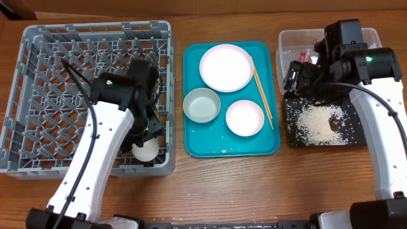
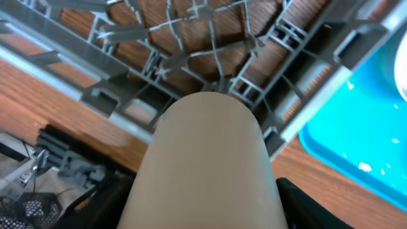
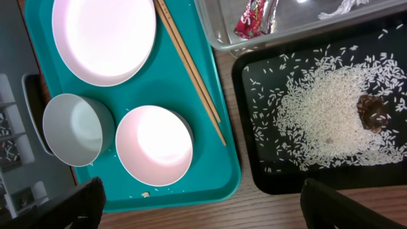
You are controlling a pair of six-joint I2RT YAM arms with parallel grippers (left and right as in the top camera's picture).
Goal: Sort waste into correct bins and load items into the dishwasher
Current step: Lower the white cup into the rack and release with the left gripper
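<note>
My left gripper (image 1: 147, 138) is shut on the small white cup (image 1: 145, 151) over the front right corner of the grey dishwasher rack (image 1: 38, 38). In the left wrist view the cup (image 2: 206, 165) fills the space between my dark fingers (image 2: 105, 203), above the rack lattice (image 2: 210, 38). My right gripper (image 3: 203, 203) is open and holds nothing, above the back left corner of the black tray (image 3: 254, 159). Rice (image 3: 318, 114) and a brown lump (image 3: 373, 113) lie in the black tray. The clear tub (image 3: 222, 25) holds a red wrapper (image 3: 252, 19) and white paper (image 3: 340, 7).
The teal tray (image 1: 191, 95) between rack and bins carries the pink-white plate (image 1: 226, 67), a grey-white bowl (image 1: 201, 105), a pinkish bowl (image 1: 245, 117) and chopsticks (image 1: 262, 89) along its right side. A few crumbs lie on the teal tray's front.
</note>
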